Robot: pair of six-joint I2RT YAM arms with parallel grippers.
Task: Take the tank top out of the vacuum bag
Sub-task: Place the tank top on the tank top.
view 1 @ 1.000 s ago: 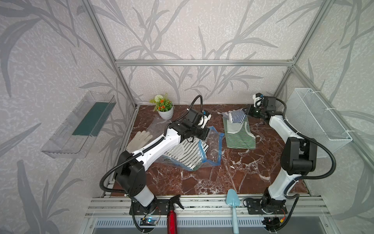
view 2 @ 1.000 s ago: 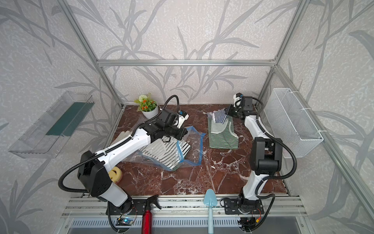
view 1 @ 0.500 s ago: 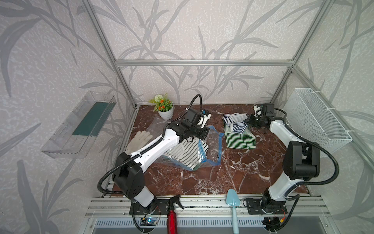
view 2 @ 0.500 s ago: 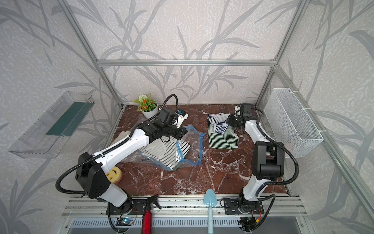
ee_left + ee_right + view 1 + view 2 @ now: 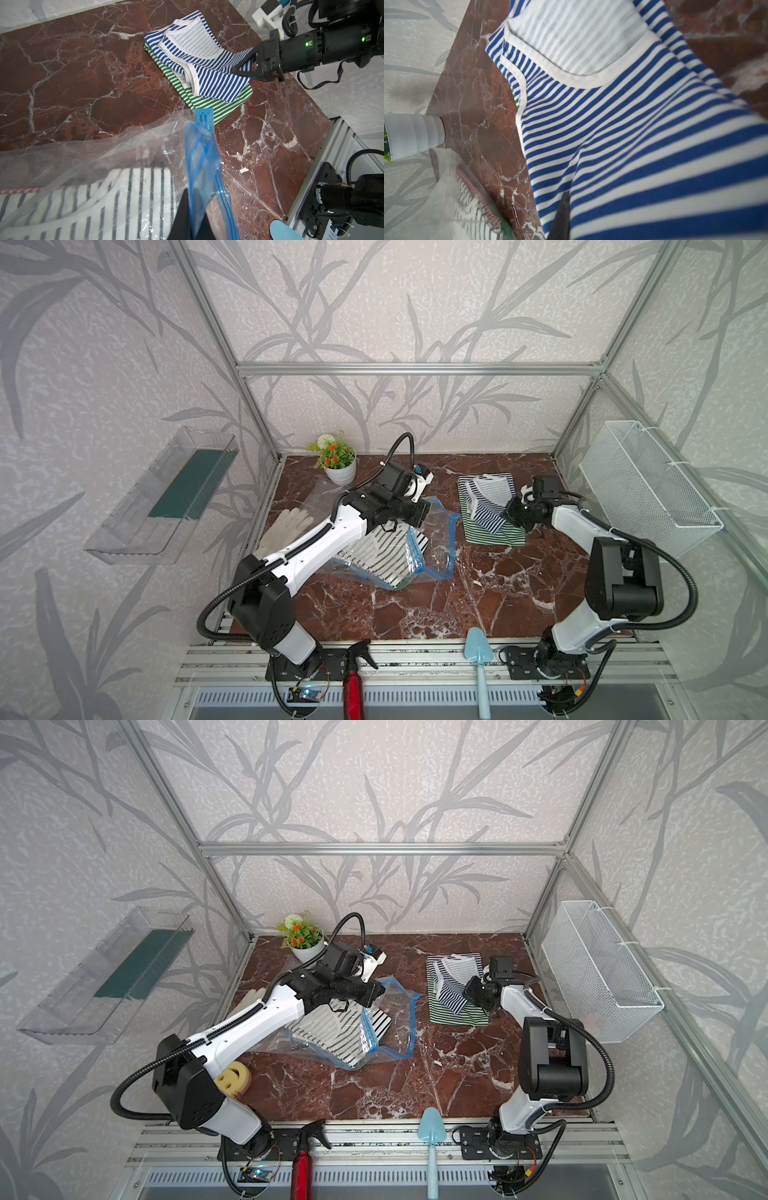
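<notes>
Left pincer [image 5: 193, 209] clamps vacuum bag [image 5: 201, 149] edge; right pincer [image 5: 242, 68] seemingly grips blue tank top [image 5: 207, 70].

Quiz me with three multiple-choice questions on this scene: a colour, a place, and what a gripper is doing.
1. What colour is the strip on the bag? A red; B yellow; C blue.
2. Where does the blue top lie? A inside the bag; B on the green top; C hanging from the wall.
3. What is the left gripper doing? A pinching the strip; B hanging open; C gripping the green top.

1 C: it is plainly blue in the left wrist view.
2 B: it overlaps the green stripes, with one edge pinched up by the right gripper.
3 A: blue plastic is clamped at its finger.
</notes>
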